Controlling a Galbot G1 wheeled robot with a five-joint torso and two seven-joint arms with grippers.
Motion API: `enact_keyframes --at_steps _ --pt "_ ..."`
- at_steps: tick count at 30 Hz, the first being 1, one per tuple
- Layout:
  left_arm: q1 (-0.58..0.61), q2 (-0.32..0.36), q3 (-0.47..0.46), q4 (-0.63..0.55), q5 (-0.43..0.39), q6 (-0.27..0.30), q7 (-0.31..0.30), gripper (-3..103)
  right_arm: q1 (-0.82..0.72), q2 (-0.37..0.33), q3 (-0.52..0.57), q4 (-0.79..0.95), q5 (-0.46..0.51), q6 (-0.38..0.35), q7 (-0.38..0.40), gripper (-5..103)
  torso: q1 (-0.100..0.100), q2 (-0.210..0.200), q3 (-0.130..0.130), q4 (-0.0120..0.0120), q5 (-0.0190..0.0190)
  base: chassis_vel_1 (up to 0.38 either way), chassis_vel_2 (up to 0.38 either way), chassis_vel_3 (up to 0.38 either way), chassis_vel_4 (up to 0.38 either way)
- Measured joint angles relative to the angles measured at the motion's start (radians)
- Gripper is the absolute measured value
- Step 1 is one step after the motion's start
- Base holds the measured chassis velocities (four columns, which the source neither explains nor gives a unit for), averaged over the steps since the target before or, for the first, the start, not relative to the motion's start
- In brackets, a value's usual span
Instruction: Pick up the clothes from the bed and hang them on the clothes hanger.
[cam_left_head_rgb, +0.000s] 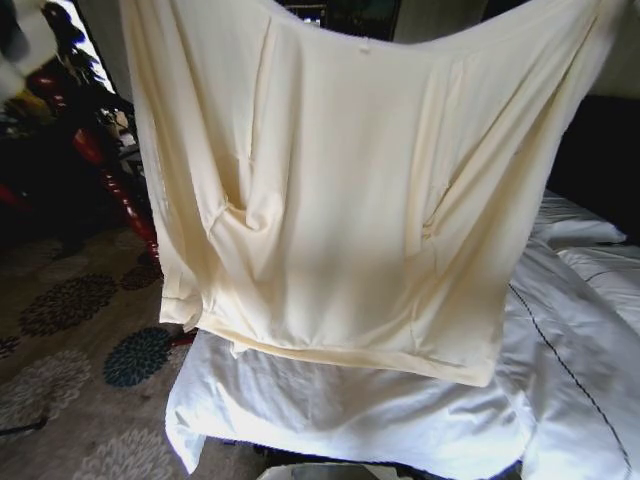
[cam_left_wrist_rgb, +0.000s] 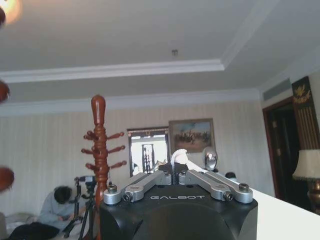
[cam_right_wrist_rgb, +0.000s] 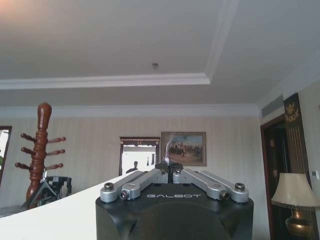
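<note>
1. Left hand (cam_left_wrist_rgb: 175, 172): raised high with its camera facing the far wall. The linkage is drawn together and the fingers are closed on a pinch of pale fabric that pokes out between the tips, so it reads as gripping the shirt (cam_left_head_rgb: 350, 200).
2. Right hand (cam_right_wrist_rgb: 170, 167): also raised. The linkage is drawn in and the tips meet, with a cream edge running off to one side below it. Likely gripping the other top corner of the shirt, though the fabric at the tips is hard to make out.
3. Shirt: hangs spread wide in the head view, top edge sagging in the middle between the two upper corners. The sleeves are folded in against the body. The hem is just above the foot of the bed (cam_left_head_rgb: 560, 330), and whether they touch I cannot tell.
4. Bed: white sheets, pillows to the right and a dark headboard behind.
5. Coat stand (cam_left_wrist_rgb: 100, 150): red-brown turned wood, at the robot's left over the patterned rug (cam_left_head_rgb: 70, 330). I cannot pick out any hanger.
6. Step, as I judge it: shirt is lifted and spread; carrying it to the hanger remains.
7. To do it well:
   - Keep both grips firm and level.
   - Hold the spread taut enough that the neckline stays open.
   - Lower the hem onto the sheets so it does not bunch.
   - Lower it slowly, since thin fabric swings and can slip.
   - Watch the stand's pegs for snagging.
</note>
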Motion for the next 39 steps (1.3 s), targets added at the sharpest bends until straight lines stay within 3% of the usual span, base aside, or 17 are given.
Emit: enact_keyframes --at_steps 6,12,16,22,34,39 --pt "0.168 -0.036 -0.021 0.001 0.115 -0.004 0.003 1 -0.238 0.068 0.003 0.007 -0.167 0.035 -0.013 0 0.0 0.0 0.0 0.0 0.0004 0.0 0.0 0.0 0.0" --pt "0.262 -0.075 -0.009 0.008 0.176 -0.012 0.002 1 -0.343 0.144 -0.023 -0.017 -0.275 0.061 -0.028 0 0.0 0.0 0.0 -0.0001 0.0007 0.0 0.0 0.0 0.0" --pt "0.356 -0.133 0.014 0.044 0.261 -0.022 -0.008 1 -0.387 0.22 -0.065 -0.087 -0.394 0.086 -0.057 0 0.0 0.0 0.0 0.0 0.0003 0.0 0.0 0.0 0.0" --pt "0.409 -0.186 0.051 0.075 0.325 -0.033 -0.008 1 -0.412 0.258 -0.08 -0.154 -0.461 0.11 -0.077 0 0.0 0.0 0.0 -0.0003 0.0006 0.0 0.0 0.0 0.0" --pt "0.696 -0.281 0.042 0.078 0.403 -0.093 -0.012 1 -0.658 0.362 -0.065 -0.21 -0.633 0.164 -0.127 0 -0.001 0.0 0.0 -0.0002 0.0005 0.0 0.0 0.0 0.0" --pt "0.814 -0.349 0.033 0.153 0.45 -0.15 0.04 1 -0.702 0.444 -0.082 -0.258 -0.707 0.185 -0.142 0 -0.001 0.0 0.0 0.0003 0.0005 0.0 0.0 0.0 0.0"
